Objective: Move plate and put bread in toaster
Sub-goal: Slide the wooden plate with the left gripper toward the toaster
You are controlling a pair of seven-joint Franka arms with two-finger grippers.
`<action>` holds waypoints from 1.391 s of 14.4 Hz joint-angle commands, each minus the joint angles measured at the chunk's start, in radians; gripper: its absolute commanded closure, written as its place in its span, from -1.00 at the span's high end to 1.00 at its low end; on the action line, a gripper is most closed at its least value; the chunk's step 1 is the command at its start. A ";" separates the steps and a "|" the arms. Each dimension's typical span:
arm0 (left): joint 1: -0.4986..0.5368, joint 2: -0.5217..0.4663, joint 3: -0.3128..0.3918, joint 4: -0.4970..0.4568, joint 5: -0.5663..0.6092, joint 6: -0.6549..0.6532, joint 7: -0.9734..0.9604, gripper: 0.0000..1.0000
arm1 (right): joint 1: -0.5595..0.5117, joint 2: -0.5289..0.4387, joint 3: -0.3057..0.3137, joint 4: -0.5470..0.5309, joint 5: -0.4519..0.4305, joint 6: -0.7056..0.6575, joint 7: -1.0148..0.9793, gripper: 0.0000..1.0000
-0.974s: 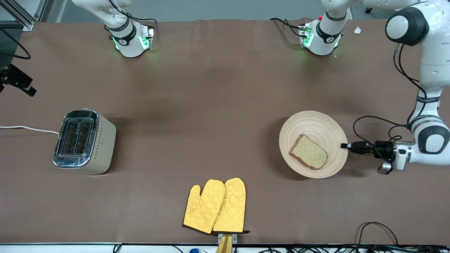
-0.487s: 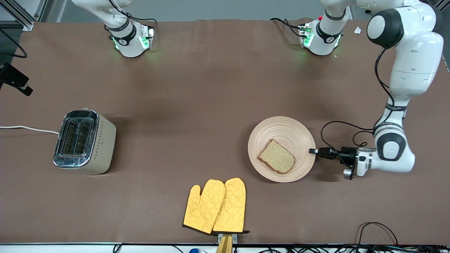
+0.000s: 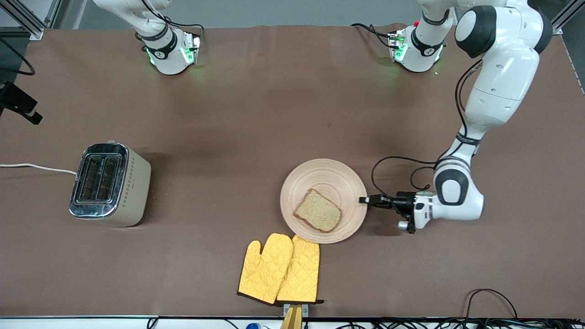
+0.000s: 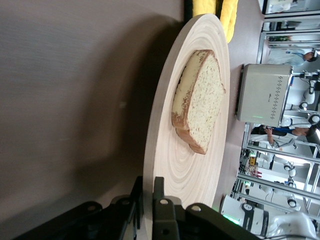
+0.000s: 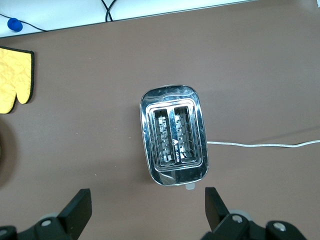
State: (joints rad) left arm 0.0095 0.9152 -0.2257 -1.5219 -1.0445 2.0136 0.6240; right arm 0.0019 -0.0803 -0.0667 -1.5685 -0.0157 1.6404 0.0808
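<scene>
The light wooden plate (image 3: 323,200) sits near the table's middle with the bread slice (image 3: 318,216) on it. My left gripper (image 3: 364,199) is shut on the plate's rim at the side toward the left arm's end. The left wrist view shows the rim pinched between the jaws, with the plate (image 4: 170,165) and the bread (image 4: 199,100) in front of my left gripper (image 4: 148,192). The cream toaster (image 3: 109,184) stands toward the right arm's end, slots empty. My right gripper (image 5: 147,210) is open, high over the table beside the toaster (image 5: 174,135). Its fingers show at the left edge of the front view.
A pair of yellow oven mitts (image 3: 280,268) lies nearer the front camera than the plate, their tips just at its rim. The toaster's white cord (image 3: 36,167) runs off the right arm's end. Loose cables (image 3: 491,297) lie along the table's near edge.
My left gripper has pulled the plate with the bread toward the table's middle, closer to the mitts. The toaster and mitts have not moved.
</scene>
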 commanded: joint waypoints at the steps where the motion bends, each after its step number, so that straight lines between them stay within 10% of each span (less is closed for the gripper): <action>1: -0.023 -0.107 -0.033 -0.067 -0.023 0.052 -0.110 -1.00 | -0.002 0.007 -0.001 0.013 0.010 -0.008 -0.001 1.00; 7: -0.072 -0.153 -0.227 -0.104 -0.022 0.345 -0.329 -1.00 | 0.004 0.007 0.001 0.013 0.011 -0.008 0.002 1.00; 13: -0.255 -0.127 -0.231 -0.069 -0.077 0.557 -0.386 -1.00 | 0.004 0.042 0.002 0.013 0.035 0.012 -0.012 1.00; 20: -0.240 -0.111 -0.257 -0.084 -0.130 0.538 -0.290 -1.00 | 0.110 0.178 0.005 0.007 0.069 0.087 0.008 1.00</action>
State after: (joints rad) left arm -0.2493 0.8163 -0.4517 -1.5995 -1.1263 2.5753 0.2670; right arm 0.0664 0.0533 -0.0575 -1.5698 0.0234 1.7167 0.0804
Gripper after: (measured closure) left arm 0.903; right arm 0.000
